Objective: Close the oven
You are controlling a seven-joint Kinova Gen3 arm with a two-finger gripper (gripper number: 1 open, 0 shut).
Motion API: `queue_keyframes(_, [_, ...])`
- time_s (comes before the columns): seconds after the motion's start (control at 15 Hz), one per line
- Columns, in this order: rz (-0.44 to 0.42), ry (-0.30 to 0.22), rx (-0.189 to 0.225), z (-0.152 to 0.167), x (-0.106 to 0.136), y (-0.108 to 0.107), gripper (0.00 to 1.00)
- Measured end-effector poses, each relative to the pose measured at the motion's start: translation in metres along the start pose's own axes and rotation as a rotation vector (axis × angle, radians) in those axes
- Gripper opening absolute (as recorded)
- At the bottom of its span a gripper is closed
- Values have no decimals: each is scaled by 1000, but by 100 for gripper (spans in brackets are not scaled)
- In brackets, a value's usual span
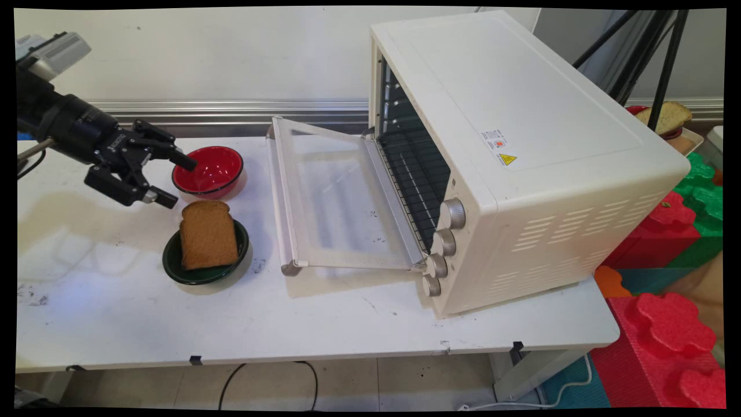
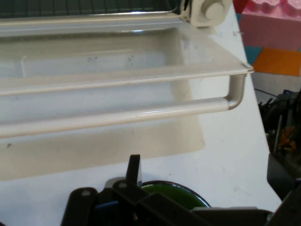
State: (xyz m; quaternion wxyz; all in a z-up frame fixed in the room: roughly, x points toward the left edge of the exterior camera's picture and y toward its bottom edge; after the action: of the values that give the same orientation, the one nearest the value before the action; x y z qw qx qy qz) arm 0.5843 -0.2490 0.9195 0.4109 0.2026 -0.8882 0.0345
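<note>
My black gripper [image 1: 179, 182] hangs open and empty at the table's left, its fingers pointing right toward the oven. Its upper fingertip reaches the near left rim of an empty red bowl [image 1: 211, 169]. Its lower fingertip sits just above the far edge of a brown bread slice [image 1: 207, 234] lying on a dark green plate [image 1: 173, 267]. A cream toaster oven [image 1: 521, 145] stands to the right with its glass door [image 1: 336, 197] folded down flat. In the hand view, the door handle [image 2: 117, 115] runs across ahead, the green plate's rim [image 2: 181, 192] shows below, and both fingertips are visible.
The oven's wire rack [image 1: 414, 168] is bare and its knobs [image 1: 444, 242] face left. Red and green foam blocks [image 1: 666, 324] stack off the table's right end. A second bread slice [image 1: 666, 116] lies on a dish behind black tripod legs [image 1: 666, 58].
</note>
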Motion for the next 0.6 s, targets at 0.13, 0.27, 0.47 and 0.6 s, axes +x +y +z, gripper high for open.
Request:
queue_keyframes(0.13, [-6, -12, 23, 6, -3, -7, 100])
queue_keyframes(0.27, [-7, -24, 39, 13, -8, -14, 100])
queue_keyframes(0.47, [-2, -46, 58, 27, -15, -27, 100])
queue_keyframes(0.6, [11, -67, 70, 42, -22, -38, 100])
